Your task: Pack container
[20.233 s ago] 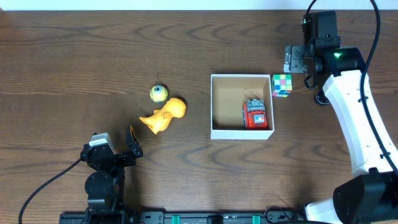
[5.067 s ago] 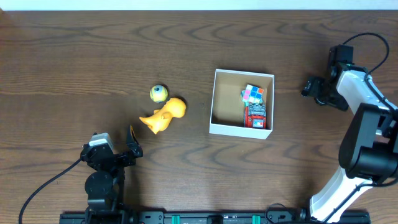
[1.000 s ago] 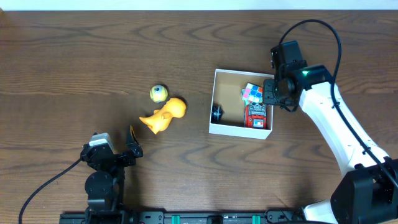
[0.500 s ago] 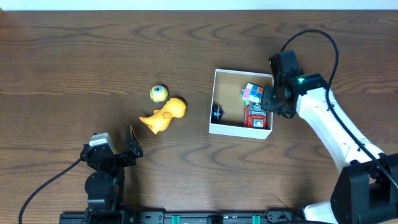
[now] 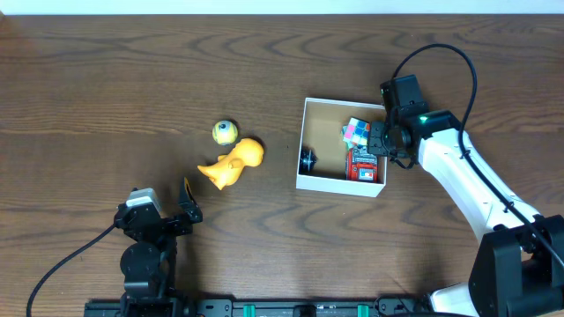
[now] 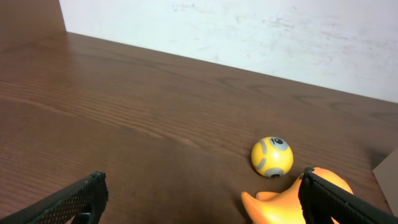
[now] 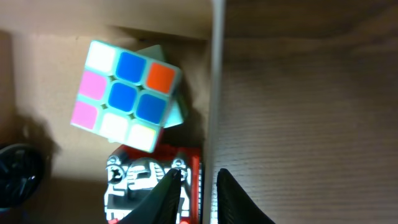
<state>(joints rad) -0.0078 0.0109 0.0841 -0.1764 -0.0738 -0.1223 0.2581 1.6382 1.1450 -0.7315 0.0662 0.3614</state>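
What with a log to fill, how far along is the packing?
Done: the Rubik's cube, red toy vehicle and a small black item lie in the container. In hand: no toy; the right fingers straddle its right wall. Left: the yellow ball and orange toy on the table.

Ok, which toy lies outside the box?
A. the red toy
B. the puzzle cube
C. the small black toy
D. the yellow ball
D: the yellow ball lies beside the orange toy, left of the box; the cube, red toy and black toy are inside it.
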